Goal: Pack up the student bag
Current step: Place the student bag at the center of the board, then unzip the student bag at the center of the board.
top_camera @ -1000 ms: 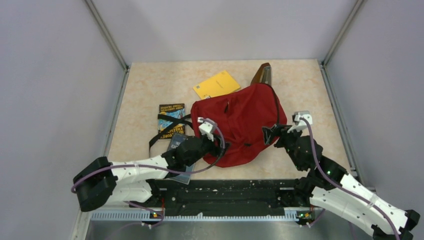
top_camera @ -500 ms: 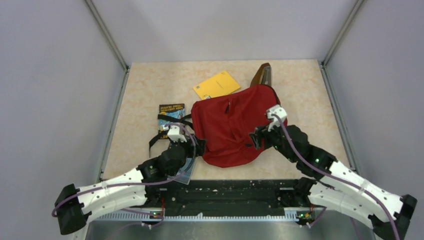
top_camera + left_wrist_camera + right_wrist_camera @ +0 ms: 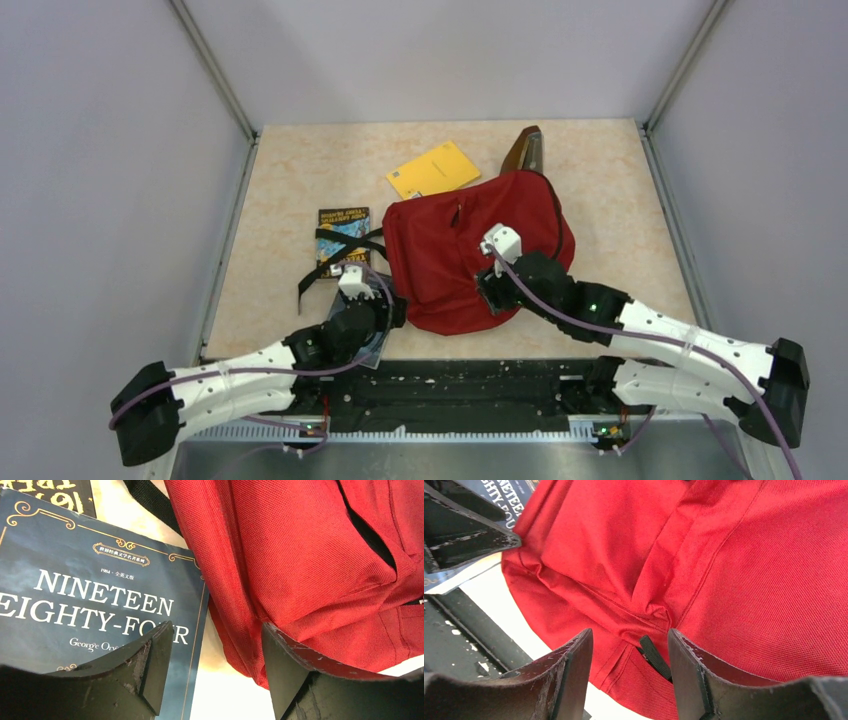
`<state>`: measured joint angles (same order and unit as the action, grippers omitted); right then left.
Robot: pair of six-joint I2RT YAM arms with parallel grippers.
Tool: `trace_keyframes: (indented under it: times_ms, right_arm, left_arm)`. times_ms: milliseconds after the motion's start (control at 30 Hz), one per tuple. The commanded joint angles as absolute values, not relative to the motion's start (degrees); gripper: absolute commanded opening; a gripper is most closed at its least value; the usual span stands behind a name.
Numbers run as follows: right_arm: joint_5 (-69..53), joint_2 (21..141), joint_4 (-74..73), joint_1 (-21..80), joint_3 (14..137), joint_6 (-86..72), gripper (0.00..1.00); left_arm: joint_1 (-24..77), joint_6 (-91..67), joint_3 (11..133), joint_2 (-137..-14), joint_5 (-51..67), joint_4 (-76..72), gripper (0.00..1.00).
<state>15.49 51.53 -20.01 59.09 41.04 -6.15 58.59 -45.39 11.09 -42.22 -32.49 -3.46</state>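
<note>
The student bag (image 3: 470, 250), a red backpack, lies flat in the middle of the table. My left gripper (image 3: 385, 305) hovers at its near-left corner, open. In the left wrist view the left gripper (image 3: 216, 627) has one finger over a dark blue book titled Nineteen Eighty-Four (image 3: 100, 590) and the other over the bag's red fabric (image 3: 300, 555). My right gripper (image 3: 490, 292) sits over the bag's near edge. Seen from the right wrist, the right gripper (image 3: 630, 631) is open, with a small black pull tab (image 3: 654, 657) on the bag (image 3: 749, 555) between its fingers, untouched.
A black-covered comic book (image 3: 343, 232) lies left of the bag under black straps (image 3: 325, 270). A yellow booklet (image 3: 433, 168) and a brown object (image 3: 525, 150) lie behind the bag. The blue book (image 3: 368, 345) overhangs the black rail (image 3: 450, 385) at the near edge.
My right gripper has swept left across the bag to its near edge, and its jaws have narrowed. My left gripper has pulled back left off the bag to the book's edge.
</note>
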Motion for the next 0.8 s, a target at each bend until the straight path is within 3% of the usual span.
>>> trace_keyframes:
  times_ms: [0, 767]
  right_arm:
    - [18.8, 53.1, -20.4, 59.6, 44.0, -5.9, 0.55]
    - [24.0, 62.5, -22.1, 59.6, 45.9, -7.2, 0.50]
  left_arm:
    - [58.4, -46.5, 9.4, -42.7, -31.3, -13.1, 0.69]
    - [57.0, -47.3, 11.2, -51.8, -28.1, -17.4, 0.67]
